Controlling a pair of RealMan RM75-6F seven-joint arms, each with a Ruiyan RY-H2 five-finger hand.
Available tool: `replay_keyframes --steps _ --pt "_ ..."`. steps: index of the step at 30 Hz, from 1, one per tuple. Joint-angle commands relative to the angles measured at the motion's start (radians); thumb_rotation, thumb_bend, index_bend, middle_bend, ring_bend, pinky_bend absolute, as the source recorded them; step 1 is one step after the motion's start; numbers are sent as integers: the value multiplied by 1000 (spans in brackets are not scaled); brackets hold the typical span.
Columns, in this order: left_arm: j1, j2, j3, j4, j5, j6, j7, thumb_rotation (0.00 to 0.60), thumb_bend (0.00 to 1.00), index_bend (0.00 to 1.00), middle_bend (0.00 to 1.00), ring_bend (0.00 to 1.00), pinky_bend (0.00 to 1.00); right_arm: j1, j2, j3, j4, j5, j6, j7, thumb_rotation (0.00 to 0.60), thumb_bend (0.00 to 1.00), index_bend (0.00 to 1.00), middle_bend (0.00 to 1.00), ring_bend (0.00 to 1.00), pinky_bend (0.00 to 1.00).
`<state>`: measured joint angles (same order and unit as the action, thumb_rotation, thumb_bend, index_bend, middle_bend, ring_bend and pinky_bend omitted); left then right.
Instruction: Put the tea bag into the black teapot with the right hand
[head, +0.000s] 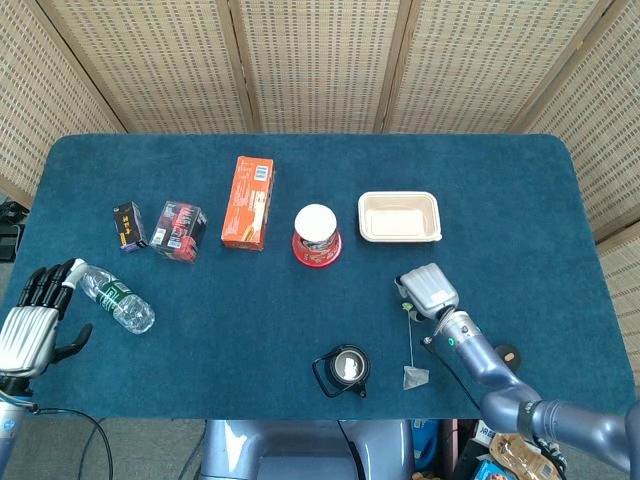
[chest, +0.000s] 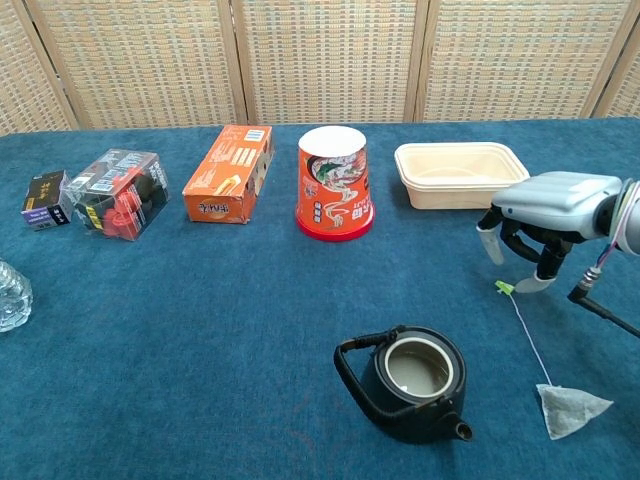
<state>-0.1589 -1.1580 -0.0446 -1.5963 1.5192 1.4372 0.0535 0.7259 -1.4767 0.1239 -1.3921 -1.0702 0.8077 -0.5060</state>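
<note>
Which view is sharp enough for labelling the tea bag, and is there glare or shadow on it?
Chest view: tea bag, string and green tag crisp, evenly lit, no glare, faint shadow under the right hand. Head view: tea bag tiny, string thin but visible; teapot rim shows a small highlight.

The water bottle is cut by the chest view's left edge; box print is unreadable.
</note>
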Motion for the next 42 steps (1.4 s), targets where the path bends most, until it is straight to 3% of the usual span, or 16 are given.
replay_keyframes --steps 1,42 --pt "0 -1 0 2 0 1 -3 600 377 0 0 0 0 3 -5 -3 6 6 2 -2 600 393 555 804 819 891" --pt "2 -17 4 38 -10 0 -30 600 377 0 0 0 0 22 -60 -42 80 65 2 -21 600 425 580 807 827 897"
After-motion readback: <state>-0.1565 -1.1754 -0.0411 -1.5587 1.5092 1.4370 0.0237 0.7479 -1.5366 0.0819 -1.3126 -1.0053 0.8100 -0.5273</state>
